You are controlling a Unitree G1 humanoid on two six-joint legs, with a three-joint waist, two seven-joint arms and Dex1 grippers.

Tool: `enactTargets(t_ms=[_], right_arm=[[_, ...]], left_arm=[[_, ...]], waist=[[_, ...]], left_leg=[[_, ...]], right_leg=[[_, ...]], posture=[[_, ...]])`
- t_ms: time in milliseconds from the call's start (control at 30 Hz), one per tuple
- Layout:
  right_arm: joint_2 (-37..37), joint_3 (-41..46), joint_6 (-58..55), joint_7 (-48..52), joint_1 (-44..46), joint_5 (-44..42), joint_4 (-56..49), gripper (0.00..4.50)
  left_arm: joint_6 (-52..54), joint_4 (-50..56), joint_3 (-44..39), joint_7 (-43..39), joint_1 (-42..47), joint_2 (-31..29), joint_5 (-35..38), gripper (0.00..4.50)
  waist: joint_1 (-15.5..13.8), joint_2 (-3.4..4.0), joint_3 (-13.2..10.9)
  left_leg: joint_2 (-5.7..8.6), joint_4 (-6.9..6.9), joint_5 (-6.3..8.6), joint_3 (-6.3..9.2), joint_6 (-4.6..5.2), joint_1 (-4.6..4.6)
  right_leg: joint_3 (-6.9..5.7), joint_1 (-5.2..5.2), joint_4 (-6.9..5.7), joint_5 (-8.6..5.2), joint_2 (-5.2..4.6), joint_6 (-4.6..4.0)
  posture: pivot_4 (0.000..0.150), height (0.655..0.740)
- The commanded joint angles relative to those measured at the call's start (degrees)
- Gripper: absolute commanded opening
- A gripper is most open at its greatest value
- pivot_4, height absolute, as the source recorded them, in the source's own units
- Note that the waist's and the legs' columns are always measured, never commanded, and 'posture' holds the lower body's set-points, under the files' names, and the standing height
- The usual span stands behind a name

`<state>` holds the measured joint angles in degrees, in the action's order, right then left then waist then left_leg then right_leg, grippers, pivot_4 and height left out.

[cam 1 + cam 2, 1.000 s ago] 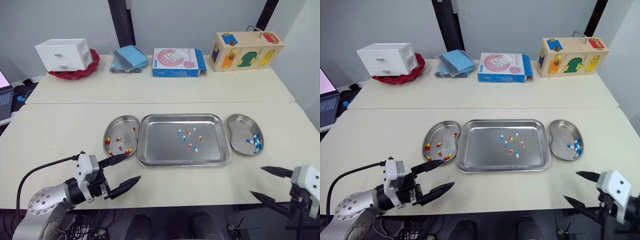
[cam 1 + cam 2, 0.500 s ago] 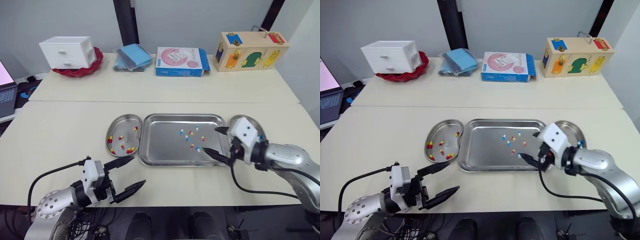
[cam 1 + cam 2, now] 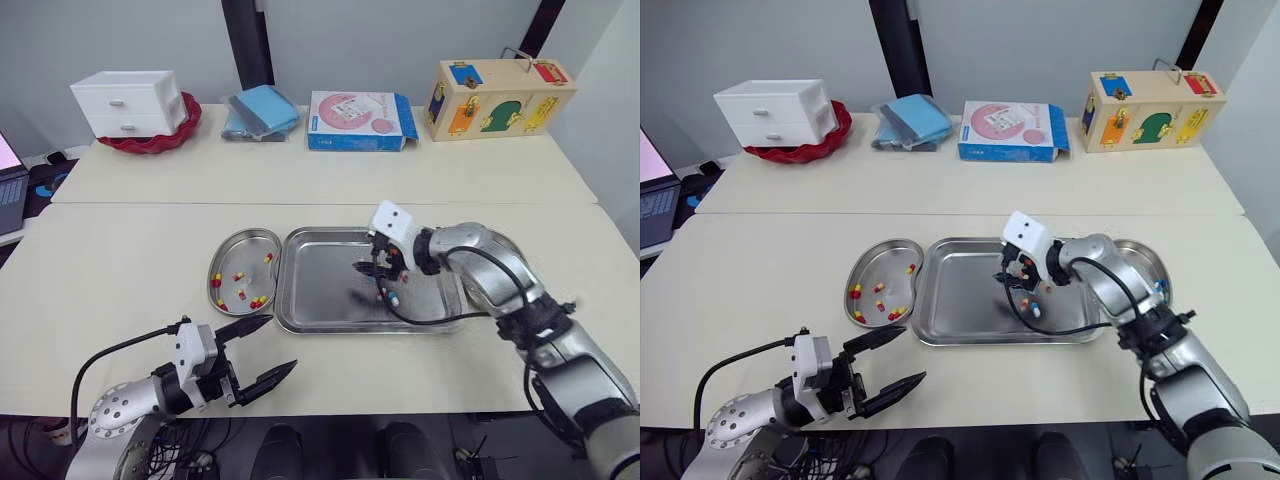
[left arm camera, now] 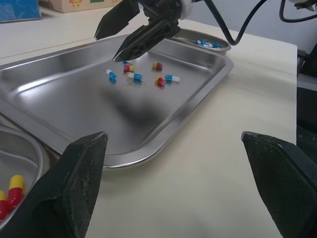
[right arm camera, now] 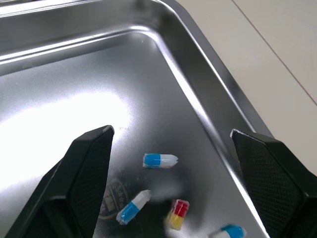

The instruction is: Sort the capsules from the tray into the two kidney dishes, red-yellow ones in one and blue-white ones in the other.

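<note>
Within a second the right jaws swing in from the near edge of the tabletop (image 3: 120,270) and now hang open just over the loose capsules (image 4: 134,76) in the tray (image 3: 320,300), so a pick looks close. The left jaws stay open, low by the front edge. The cluster lies clear of the tray walls. The red-yellow dish (image 3: 235,250) and the blue-white dish (image 3: 1148,262) sit just beside the tray.

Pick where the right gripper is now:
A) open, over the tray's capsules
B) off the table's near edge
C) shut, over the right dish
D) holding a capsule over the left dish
A: the right gripper hangs over the loose capsules in the tray, fingers spread with nothing between them.
</note>
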<state>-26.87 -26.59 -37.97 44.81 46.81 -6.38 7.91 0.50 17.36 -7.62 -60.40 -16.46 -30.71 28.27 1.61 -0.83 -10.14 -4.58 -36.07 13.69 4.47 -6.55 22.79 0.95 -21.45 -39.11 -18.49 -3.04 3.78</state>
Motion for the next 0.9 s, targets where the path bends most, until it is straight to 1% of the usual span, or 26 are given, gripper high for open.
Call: enactTargets(t_ms=[33, 267, 467, 567, 767, 900], right_arm=[[1.41, 0.20, 1.02, 1.85, 2.02, 1.37, 2.80, 4.00], [4.04, 0.11, 2.09, 3.26, 2.10, 3.92, 6.72, 4.00], [4.57, 0.15, 2.56, 4.75, 2.52, 5.50, 9.43, 4.00], [4.71, 0.26, 2.18, 5.59, 2.61, 5.94, 10.18, 3.41], [4.83, 0.94, 1.10, 7.29, 2.47, 5.93, 11.78, 1.54], [5.11, 1.13, 2.42, 8.14, 2.20, 5.92, 10.98, 0.73]], left_arm=[[-1.94, 0.27, 0.11, 0.14, 0.09, 0.29, -0.18, 4.50], [-2.62, 0.66, 0.61, 0.69, -0.88, 0.46, -0.51, 4.50], [-2.64, 1.03, 0.99, 1.13, -1.09, 0.22, -0.50, 4.50], [-2.65, 1.22, 1.17, 1.30, -1.19, 0.23, -0.61, 4.50], [-2.37, 1.84, 1.58, 1.77, -1.31, 0.20, -0.76, 4.50], [-2.01, 1.99, 1.72, 2.11, -0.97, 0.06, -0.74, 4.50]], waist=[[0.03, 0.01, 0.00], [0.16, 0.02, -0.01], [0.15, 0.03, -0.01], [0.15, 0.03, -0.01], [0.16, 0.03, -0.01], [0.16, 0.03, -0.01]], left_leg=[[0.00, 0.00, 0.00, 0.00, 0.00, 0.00], [0.00, 0.01, 0.00, 0.00, 0.00, 0.00], [0.00, 0.00, 0.00, 0.00, 0.00, -0.01], [0.00, 0.00, 0.00, 0.00, 0.00, -0.02], [0.00, 0.00, 0.00, 0.00, 0.00, -0.03], [0.00, 0.00, 0.00, 0.00, 0.00, -0.04]], right_leg=[[0.00, 0.00, 0.00, 0.00, 0.00, 0.00], [0.02, -0.04, -0.03, 0.00, 0.00, 0.00], [0.02, -0.04, -0.06, 0.00, 0.00, 0.00], [0.01, -0.03, -0.07, 0.00, 0.00, 0.00], [0.02, -0.02, -0.07, 0.00, 0.00, 0.00], [0.02, -0.01, -0.07, 0.00, 0.00, 0.00]], posture=[[0.150, 0.7078], [0.150, 0.7078], [0.150, 0.7078], [0.150, 0.7078], [0.150, 0.7078], [0.150, 0.7078]])
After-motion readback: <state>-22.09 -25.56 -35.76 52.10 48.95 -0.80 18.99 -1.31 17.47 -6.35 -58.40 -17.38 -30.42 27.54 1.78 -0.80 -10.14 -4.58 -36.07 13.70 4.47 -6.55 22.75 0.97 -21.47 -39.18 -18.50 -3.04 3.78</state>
